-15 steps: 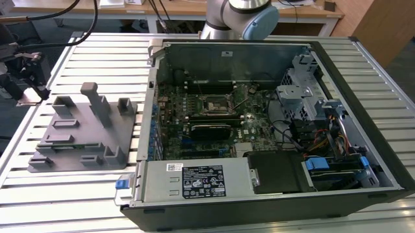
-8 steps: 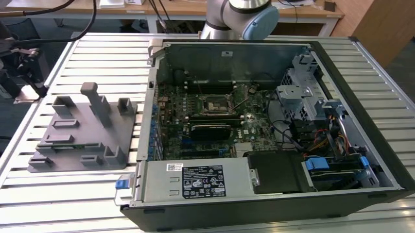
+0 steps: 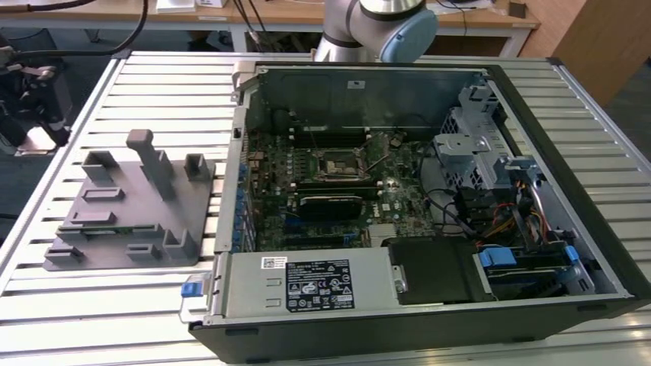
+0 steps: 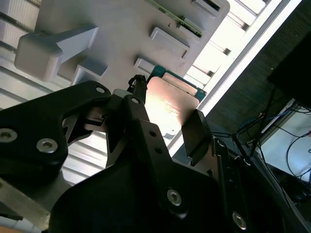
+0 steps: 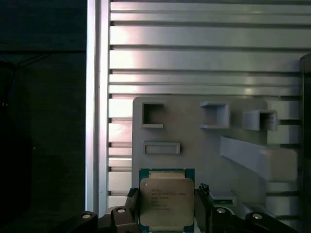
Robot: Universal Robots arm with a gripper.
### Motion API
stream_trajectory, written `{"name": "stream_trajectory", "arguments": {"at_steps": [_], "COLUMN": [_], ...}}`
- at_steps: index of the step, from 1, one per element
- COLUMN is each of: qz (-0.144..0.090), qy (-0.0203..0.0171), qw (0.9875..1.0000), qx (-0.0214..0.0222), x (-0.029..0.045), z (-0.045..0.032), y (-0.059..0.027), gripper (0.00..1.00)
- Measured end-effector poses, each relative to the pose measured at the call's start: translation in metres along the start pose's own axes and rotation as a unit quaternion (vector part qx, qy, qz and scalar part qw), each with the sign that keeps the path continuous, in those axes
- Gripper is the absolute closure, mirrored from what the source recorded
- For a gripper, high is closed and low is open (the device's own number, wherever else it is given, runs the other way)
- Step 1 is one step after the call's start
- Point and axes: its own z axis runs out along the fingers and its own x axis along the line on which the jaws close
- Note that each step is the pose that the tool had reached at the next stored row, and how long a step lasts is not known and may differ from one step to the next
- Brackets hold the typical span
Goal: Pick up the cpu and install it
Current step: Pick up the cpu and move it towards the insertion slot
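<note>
The single cpu (image 5: 166, 201), a thin square with a dull silvery lid and a green rim, is clamped between the two black fingers (image 5: 132, 204) of the pincer (image 5: 167, 203). They grip it on opposite edges, over the one grey plastic fixture (image 5: 194, 141). In the first wrist view that matte fixture shows three small walled pockets and one flat rectangular frame. It lies on the ribbed aluminium table (image 3: 102, 305), with one open black computer case (image 3: 407, 339) beside it on the exterior view's right.

Smooth silvery metal — the cpu (image 5: 166, 203)
</note>
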Motion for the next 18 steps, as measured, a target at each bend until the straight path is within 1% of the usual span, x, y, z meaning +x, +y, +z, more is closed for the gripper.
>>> {"name": "stream_trajectory", "arguments": {"at_steps": [6,18], "qz": [0.000,0.000], "qy": [0.0000,0.0000], "qw": [1.0000,1.0000], "qx": [0.0000,0.0000], "x": [0.0000,-0.0002], "z": [-0.0087,-0.0228], "y": [0.0002,0.0009], "gripper": [0.46,0.46]}}
